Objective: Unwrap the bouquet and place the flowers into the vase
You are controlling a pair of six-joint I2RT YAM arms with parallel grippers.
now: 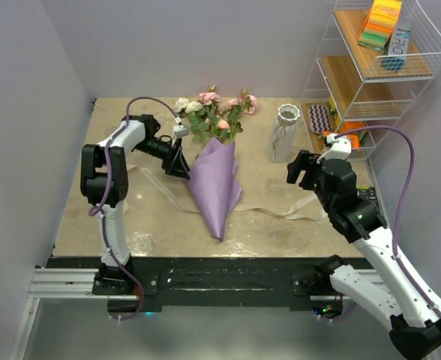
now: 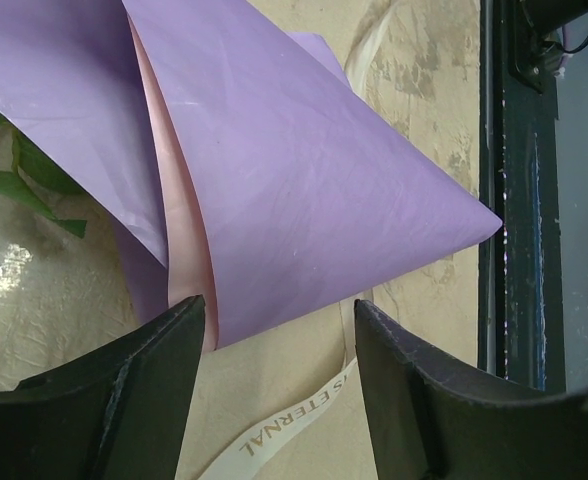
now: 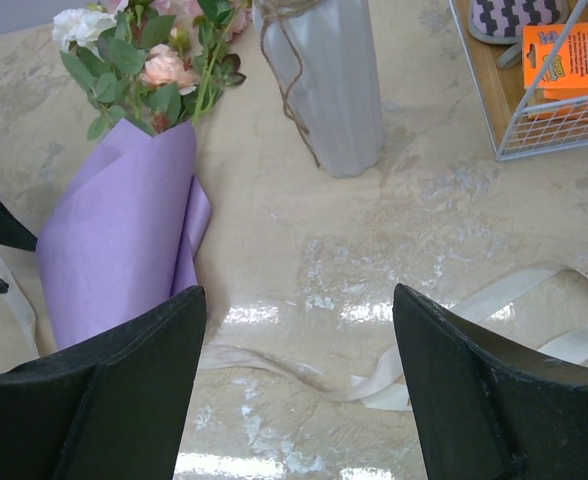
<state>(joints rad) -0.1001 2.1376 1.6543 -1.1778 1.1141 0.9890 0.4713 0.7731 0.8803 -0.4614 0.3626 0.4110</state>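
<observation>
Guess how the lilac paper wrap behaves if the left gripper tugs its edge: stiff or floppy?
Probably floppy: the paper wrap is a thin creased sheet with a loose overlapping flap. Likely light, so a tug by the left gripper may drag the bouquet along the glossy table. The ribbon lies loose, so the wrap should unroll.

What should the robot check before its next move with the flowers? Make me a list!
1. Ribbon off: ok. The ribbon lies loose on the table.
2. Left hand open: ok. It sits at the paper cone's edge, gripping nothing.
3. Right hand open and free: ok. It holds nothing and is away from the cone.
4. Paper unwrapped: not ok. The cone is wrapped round the flowers.
5. Vase upright: ok. It stands to the right of the cone.
6. Vase empty inside: cannot tell.
</observation>
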